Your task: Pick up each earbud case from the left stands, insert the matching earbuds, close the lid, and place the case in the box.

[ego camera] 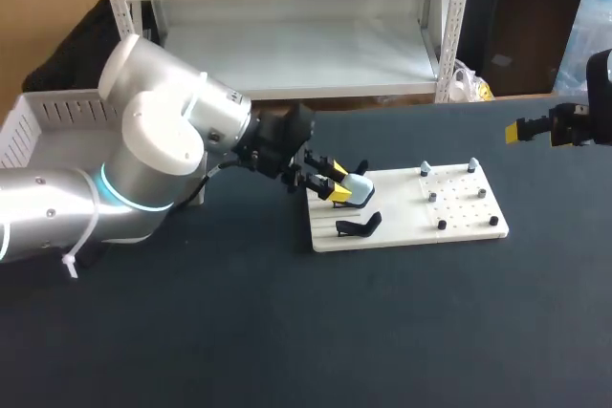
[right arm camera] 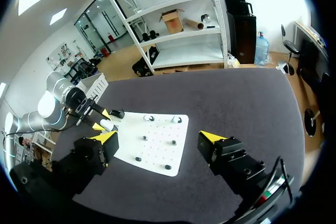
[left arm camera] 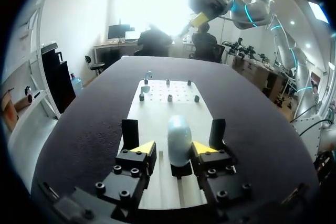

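Dark surface [ego camera: 287, 332] carries white board [ego camera: 411, 228]. White box [ego camera: 48, 121] at left edge, behind left arm; inside hidden.

Left tool [ego camera: 335, 184] spread, straddling pale earbud case [left arm camera: 178, 129] on its stand at board's left end. One tip close against case, other apart, nothing grasped. Right tool [right arm camera: 157, 139] spread, empty, well apart.

Case likely light, rigid, glossy-slick; take hold on flat sides, low. Lid looks closed; contents unseen. Black stand [ego camera: 359, 226] beside it holds nothing.

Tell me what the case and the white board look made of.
Case: likely smooth plastic, pale blue-white, with a soft sheen along its rounded top. Board: probably matte white plastic, flat and rigid, with rows of small holes; it could be painted.
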`<act>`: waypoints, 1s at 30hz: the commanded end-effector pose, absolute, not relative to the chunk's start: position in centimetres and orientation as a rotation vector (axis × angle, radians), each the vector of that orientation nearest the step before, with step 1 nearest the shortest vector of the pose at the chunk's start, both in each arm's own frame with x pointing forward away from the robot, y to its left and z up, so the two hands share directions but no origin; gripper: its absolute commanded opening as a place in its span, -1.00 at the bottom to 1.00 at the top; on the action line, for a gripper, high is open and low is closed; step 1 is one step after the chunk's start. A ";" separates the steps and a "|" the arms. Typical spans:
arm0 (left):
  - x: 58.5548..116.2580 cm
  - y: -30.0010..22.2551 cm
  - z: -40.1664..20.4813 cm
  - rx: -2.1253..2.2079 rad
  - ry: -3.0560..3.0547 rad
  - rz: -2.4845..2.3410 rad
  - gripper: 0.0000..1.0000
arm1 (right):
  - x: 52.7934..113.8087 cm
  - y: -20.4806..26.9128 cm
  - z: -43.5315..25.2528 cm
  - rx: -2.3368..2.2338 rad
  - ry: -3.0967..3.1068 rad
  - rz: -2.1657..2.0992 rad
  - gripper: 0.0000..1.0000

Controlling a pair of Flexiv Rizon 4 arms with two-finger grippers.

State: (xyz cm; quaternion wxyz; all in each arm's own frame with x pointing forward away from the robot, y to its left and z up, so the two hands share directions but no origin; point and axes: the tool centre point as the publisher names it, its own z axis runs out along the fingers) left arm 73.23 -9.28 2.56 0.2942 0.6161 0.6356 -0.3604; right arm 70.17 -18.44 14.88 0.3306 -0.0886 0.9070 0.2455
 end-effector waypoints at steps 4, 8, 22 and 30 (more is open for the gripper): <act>72.7 -9.4 2.4 1.624 1.686 -0.966 -0.14 | 70.2 -18.5 14.9 -0.233 2.372 0.642 1.00; 72.4 -9.3 2.4 1.611 1.683 -0.979 -0.11 | 70.2 -18.5 14.9 -0.233 2.372 0.642 1.00; 72.3 -9.1 1.9 1.555 1.671 -0.979 -0.12 | 70.2 -18.5 14.9 -0.233 2.372 0.642 1.00; 72.4 -9.1 2.0 1.556 1.649 -0.970 -0.15 | 70.2 -18.5 14.9 -0.233 2.372 0.642 1.00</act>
